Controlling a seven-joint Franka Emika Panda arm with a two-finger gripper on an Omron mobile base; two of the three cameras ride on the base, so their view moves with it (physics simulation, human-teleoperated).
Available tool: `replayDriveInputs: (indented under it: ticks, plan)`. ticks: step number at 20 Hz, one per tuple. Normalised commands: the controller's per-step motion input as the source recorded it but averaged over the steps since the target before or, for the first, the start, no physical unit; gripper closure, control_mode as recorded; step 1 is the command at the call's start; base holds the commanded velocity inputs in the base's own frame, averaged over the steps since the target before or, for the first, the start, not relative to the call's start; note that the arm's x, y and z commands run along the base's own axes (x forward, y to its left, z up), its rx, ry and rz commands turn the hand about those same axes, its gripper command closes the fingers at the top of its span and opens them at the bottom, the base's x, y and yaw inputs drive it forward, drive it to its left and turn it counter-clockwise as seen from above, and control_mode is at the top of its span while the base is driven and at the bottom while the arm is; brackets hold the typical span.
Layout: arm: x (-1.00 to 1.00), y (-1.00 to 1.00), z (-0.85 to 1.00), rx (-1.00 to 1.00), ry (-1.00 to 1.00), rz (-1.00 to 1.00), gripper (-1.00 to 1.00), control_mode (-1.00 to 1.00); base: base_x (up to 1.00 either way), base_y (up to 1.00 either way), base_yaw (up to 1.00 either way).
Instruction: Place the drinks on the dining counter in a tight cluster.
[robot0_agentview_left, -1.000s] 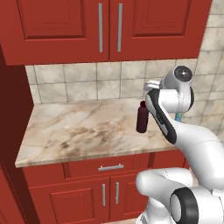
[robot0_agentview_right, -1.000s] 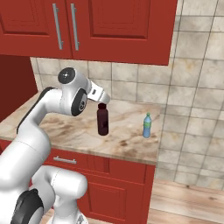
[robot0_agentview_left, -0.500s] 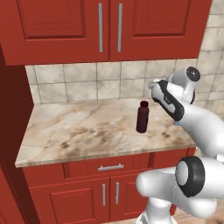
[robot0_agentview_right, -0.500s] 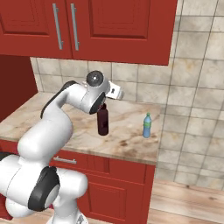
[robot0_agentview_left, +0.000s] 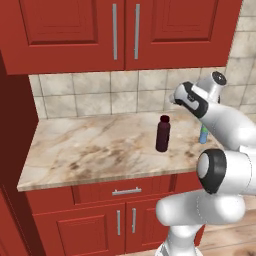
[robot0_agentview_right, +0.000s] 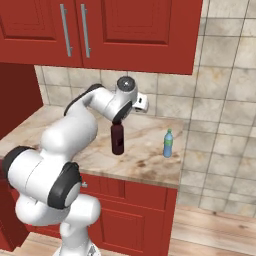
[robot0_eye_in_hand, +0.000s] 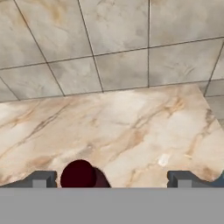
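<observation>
I have the fingers (robot0_eye_in_hand: 109, 178) spread as wide as they go, with nothing between them, hovering above the marbled table (robot0_agentview_left: 95, 145) that runs along the tiled wall (robot0_eye_in_hand: 113, 43). In the hand view the maroon bottle (robot0_eye_in_hand: 82, 174) shows its dark round cap just inside my left fingertip (robot0_eye_in_hand: 40, 179), so it sits off-centre in the gap, not squarely between the two tips. From the base cameras the same maroon bottle (robot0_agentview_left: 162, 133) stands upright near the middle of the table, below the fingers. The water bottle (robot0_agentview_right: 168, 143) stands upright well off to the far side of the maroon one, near the table's end, apart from it; in the hand view a blue sliver at my right fingertip (robot0_eye_in_hand: 178, 178) may be its edge, but I cannot be sure.

I judge I am in the reach for the first pick: neither drink is gripped, and both stand on this wall-side table, not on the dining counter. Next I would slide the hand sideways until the maroon cap is centred between the tips, then lower along the bottle so the fingers straddle its body, and only then close. It is the wider bottle, so there is little spare room in the gap; coming down off-centre could clip the cap and tip it.
</observation>
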Motion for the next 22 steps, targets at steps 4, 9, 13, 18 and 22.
replayDriveInputs:
  ticks: [4,9,13,18,22]
  plan:
    - [0.38,0.36,-0.40,-0.03,0.26,-0.04,-1.00,-1.00,0.00,0.00,0.00]
    - [0.07,0.34,-0.58,-0.01,0.12,0.07,-1.00,-1.00,0.00,0.00,0.00]
    - [0.00,0.09,-0.06,-0.07,0.04,0.04,-1.00,-1.00,0.00,0.00,0.00]
    - [-0.23,0.05,0.15,-0.13,0.05,0.00,-1.00,-1.00,0.00,0.00,0.00]
    - [-0.79,0.21,0.20,-0.10,0.05,-0.01,-1.00,-1.00,0.00,0.00,0.00]
